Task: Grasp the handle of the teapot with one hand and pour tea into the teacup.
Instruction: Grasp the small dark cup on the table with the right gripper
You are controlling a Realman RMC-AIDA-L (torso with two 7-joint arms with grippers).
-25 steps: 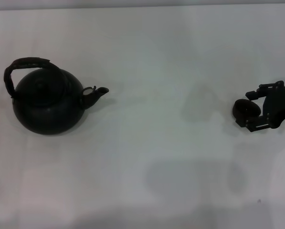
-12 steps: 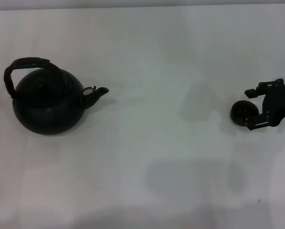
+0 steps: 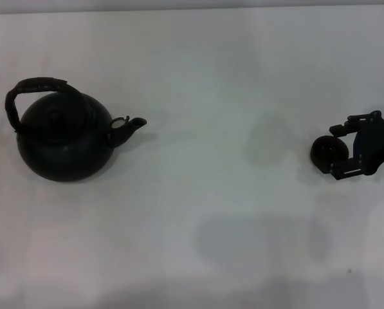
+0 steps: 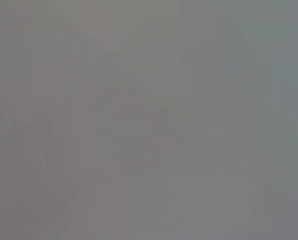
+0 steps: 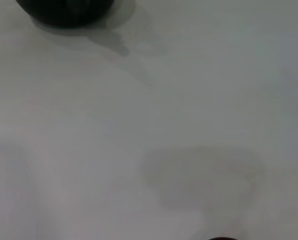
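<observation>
Table (image 3: 198, 212): plain white, matte top with faint grey shadow patches nearest the robot.

Teacup (image 3: 328, 153): tiny, round, black, low and handleless, standing at the right side of the table, well apart from the teapot. Contents cannot be told. Only a dark sliver of it shows at the edge of the right wrist view.

Right gripper (image 3: 339, 152): black, reaching in from the right edge, level with the teacup. Its two fingers (image 3: 345, 126) lie one on the far side and one on the near side of the cup, close against it; whether they are pressing on it or merely standing around it cannot be told.

Teapot (image 3: 64, 143): large, squat, round, dark blackish-green, upright at the left side of the table, lid on, contents hidden. Short stubby spout (image 3: 132, 125) points right, toward the teacup.

Handle (image 3: 34, 89): arched overhead bail, wrapped in brownish-black cord, standing up above the lid, tilted slightly left, untouched.

Left gripper: not seen in any view; the left wrist view shows only flat grey.
</observation>
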